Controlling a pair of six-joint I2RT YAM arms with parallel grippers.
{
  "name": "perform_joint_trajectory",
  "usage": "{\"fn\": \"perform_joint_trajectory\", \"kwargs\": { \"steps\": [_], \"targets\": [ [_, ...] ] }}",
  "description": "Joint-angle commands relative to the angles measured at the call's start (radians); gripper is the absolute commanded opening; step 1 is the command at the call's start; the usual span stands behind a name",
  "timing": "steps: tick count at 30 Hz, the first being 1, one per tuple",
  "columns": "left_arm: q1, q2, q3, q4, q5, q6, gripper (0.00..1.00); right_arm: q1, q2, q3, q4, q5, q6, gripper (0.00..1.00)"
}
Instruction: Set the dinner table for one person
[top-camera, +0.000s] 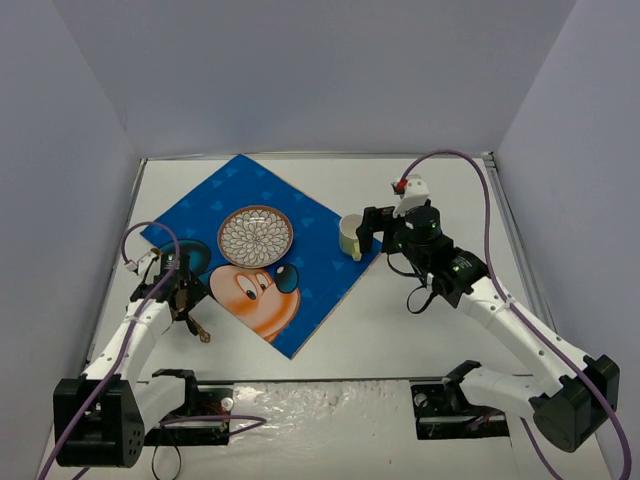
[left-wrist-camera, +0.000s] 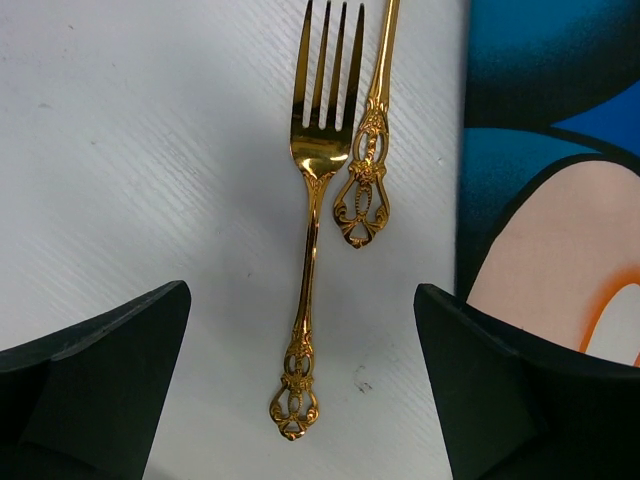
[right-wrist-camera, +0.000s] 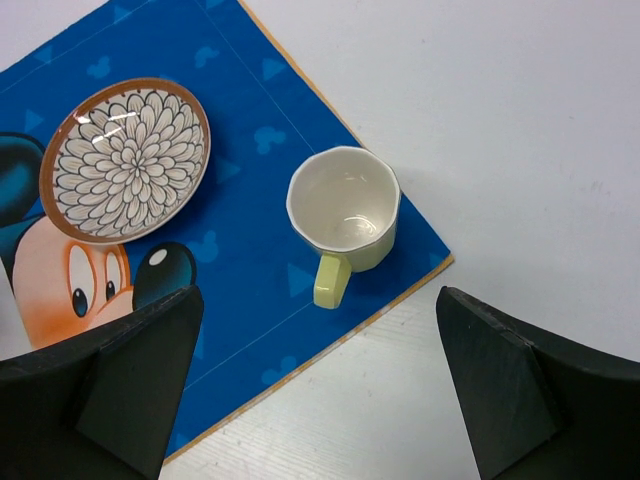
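The white dinner table (top-camera: 400, 340) carries a blue cartoon-mouse placemat (top-camera: 270, 250) set at an angle. A patterned plate (top-camera: 255, 236) sits on the mat, and a pale yellow cup (top-camera: 350, 237) stands upright at the mat's right corner. A gold fork (left-wrist-camera: 314, 210) and a second gold utensil's handle (left-wrist-camera: 365, 180) lie side by side on the bare table, just left of the mat. My left gripper (left-wrist-camera: 302, 295) is open above the fork's handle, holding nothing. My right gripper (right-wrist-camera: 320, 295) is open above the cup (right-wrist-camera: 345, 205), holding nothing.
The placemat's edge (left-wrist-camera: 550, 150) lies right of the cutlery. The plate (right-wrist-camera: 125, 160) sits left of the cup. Grey walls close in the table at the back and both sides. The arm bases (top-camera: 190, 405) stand at the near edge.
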Motion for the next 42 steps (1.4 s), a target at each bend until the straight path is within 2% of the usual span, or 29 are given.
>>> {"fn": "perform_joint_trajectory", "kwargs": {
  "steps": [1, 4, 12, 18, 24, 28, 33, 38, 42],
  "targets": [
    [0.010, -0.001, -0.026, 0.037, 0.031, -0.088, 0.88, -0.007, -0.046, -0.008, 0.043, -0.072, 0.005, 0.99],
    [0.009, 0.001, -0.044, 0.036, 0.032, -0.100, 0.82, -0.007, -0.058, -0.012, 0.041, -0.073, 0.010, 0.99],
    [0.010, 0.074, -0.033, 0.035, 0.007, -0.077, 0.74, -0.008, -0.071, -0.023, 0.044, -0.066, 0.001, 0.99],
    [0.016, 0.129, -0.040, 0.079, 0.004, -0.074, 0.53, -0.006, -0.075, -0.028, 0.047, -0.061, -0.007, 0.99],
    [0.060, 0.144, -0.050, 0.100, 0.014, -0.062, 0.42, 0.002, -0.086, -0.034, 0.047, -0.040, -0.020, 0.99],
    [0.099, 0.159, -0.060, 0.111, 0.038, -0.055, 0.27, 0.011, -0.094, -0.039, 0.047, -0.026, -0.030, 0.99],
    [0.127, 0.151, -0.062, 0.109, 0.048, -0.052, 0.02, 0.018, -0.105, -0.046, 0.048, -0.017, -0.035, 0.99],
    [0.141, 0.089, -0.042, 0.044, 0.038, -0.050, 0.00, 0.030, -0.116, -0.046, 0.049, -0.015, -0.038, 0.99],
    [0.150, 0.016, 0.081, -0.089, -0.013, 0.006, 0.00, 0.037, -0.131, -0.049, 0.049, -0.010, -0.042, 0.99]
  ]
}}
